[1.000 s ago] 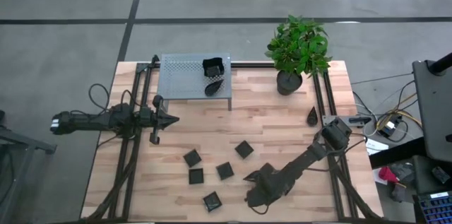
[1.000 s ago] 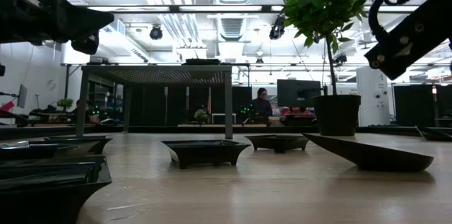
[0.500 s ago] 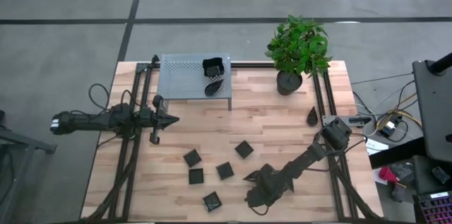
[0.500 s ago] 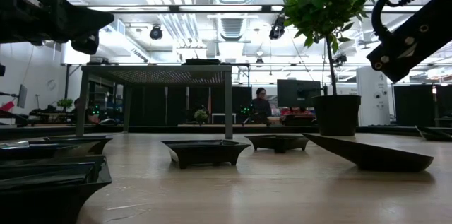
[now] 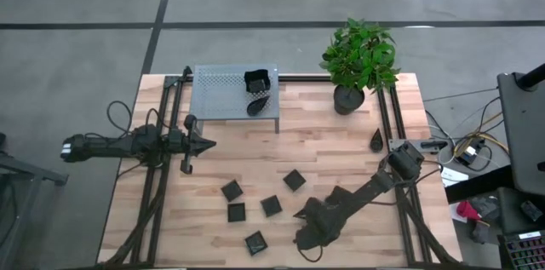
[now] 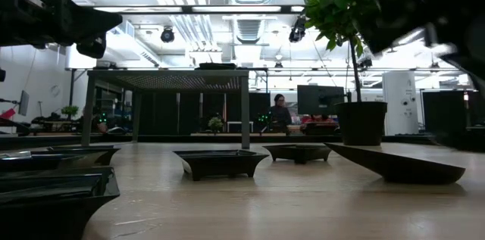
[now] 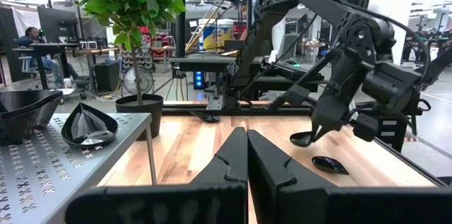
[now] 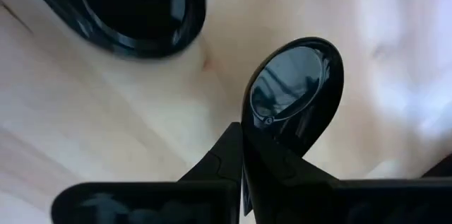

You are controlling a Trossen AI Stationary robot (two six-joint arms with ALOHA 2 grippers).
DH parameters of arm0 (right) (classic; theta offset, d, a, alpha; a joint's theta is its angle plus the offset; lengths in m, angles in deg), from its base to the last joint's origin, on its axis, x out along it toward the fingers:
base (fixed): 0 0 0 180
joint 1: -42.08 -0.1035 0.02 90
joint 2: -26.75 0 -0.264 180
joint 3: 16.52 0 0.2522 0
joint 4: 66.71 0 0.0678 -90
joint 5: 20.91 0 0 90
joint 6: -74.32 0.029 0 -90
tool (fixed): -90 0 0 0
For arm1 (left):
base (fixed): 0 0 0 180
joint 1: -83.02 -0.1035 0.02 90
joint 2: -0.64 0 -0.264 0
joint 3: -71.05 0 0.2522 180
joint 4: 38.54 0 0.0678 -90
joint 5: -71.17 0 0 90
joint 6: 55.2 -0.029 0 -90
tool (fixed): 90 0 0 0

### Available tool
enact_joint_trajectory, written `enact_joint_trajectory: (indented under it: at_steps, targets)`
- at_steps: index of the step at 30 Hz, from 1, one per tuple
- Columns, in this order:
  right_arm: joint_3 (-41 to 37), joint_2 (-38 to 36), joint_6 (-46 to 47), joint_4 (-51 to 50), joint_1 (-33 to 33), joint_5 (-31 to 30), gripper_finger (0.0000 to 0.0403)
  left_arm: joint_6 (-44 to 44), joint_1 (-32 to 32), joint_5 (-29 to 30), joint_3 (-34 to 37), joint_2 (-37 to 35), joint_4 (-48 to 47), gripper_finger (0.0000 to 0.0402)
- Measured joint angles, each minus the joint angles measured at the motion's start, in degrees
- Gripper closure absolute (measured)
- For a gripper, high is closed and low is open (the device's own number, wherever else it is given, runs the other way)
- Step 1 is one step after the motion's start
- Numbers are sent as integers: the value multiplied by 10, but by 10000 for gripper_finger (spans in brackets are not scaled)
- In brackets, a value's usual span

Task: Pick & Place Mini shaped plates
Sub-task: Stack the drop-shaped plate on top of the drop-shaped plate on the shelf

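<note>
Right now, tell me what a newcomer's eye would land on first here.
The leafy potted plant at the table's far right corner stands out. The right gripper, at the near edge, is shut on a teardrop plate, lifted off the wood. Dark square plates dot the table's near middle, and one more and a teardrop plate sit on the perforated stand, with the left gripper shut beside it.

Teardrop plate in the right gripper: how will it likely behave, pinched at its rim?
Probably stiff: the teardrop plate shows no sag though the right gripper pinches only one rim. Its glossy, reflective surface suggests it could slip or pivot in that narrow hold. Small and thin-walled, it is likely light.
</note>
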Motion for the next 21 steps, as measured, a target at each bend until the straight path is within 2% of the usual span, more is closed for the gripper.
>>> enact_joint_trajectory:
  at_steps: [4,14,21]
  targets:
    - [31,0,-85,-41,2,-75,394,0,0,0,0,0,0,401]
    - [135,0,-360,-79,39,-324,394,0,0,0,0,0,0,401]
    - [215,0,-599,-76,101,-430,395,0,0,0,0,0,0,401]
